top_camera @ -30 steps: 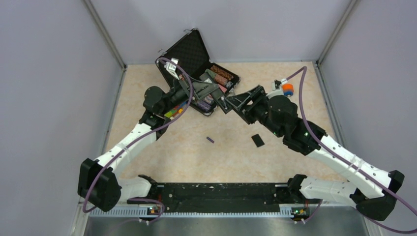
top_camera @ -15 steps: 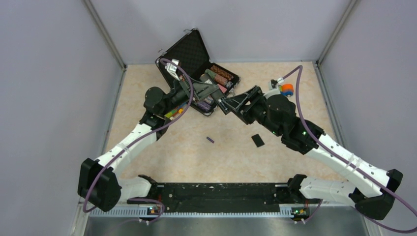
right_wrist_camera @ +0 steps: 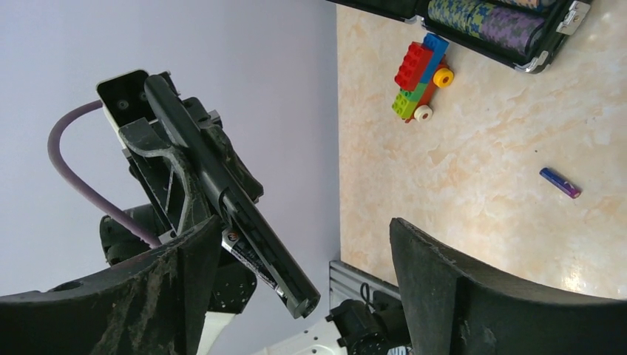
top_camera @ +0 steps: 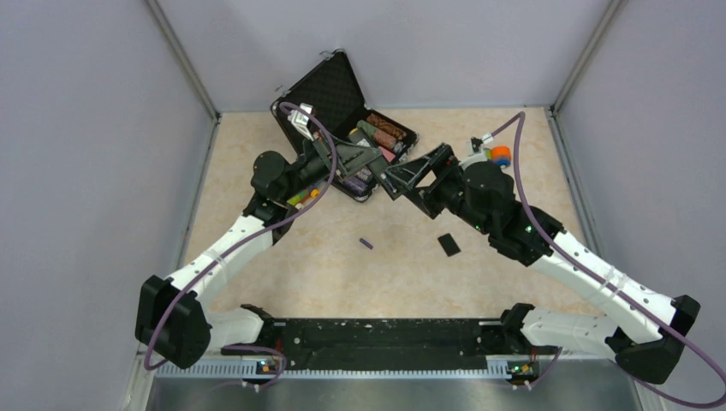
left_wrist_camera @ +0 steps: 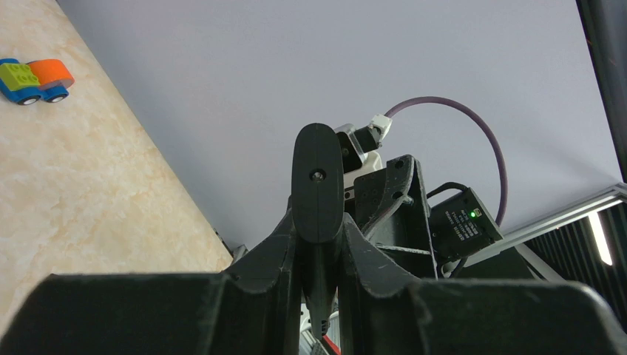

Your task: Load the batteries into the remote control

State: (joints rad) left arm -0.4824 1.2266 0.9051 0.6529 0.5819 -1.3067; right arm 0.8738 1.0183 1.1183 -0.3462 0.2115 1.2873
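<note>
Case (top_camera: 330, 90) open at far edge, chip rows (top_camera: 387, 135) inside partly hidden by left gripper (left_wrist_camera: 319, 237), which clamps remote control (left_wrist_camera: 317, 185); right gripper (right_wrist_camera: 303, 244) spread wide. Purple battery (top_camera: 365, 243) lies mid-table.

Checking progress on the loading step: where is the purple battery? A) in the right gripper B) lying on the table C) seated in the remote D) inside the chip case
B: the purple battery lies loose on the table, while the left gripper clamps the remote control.
</note>
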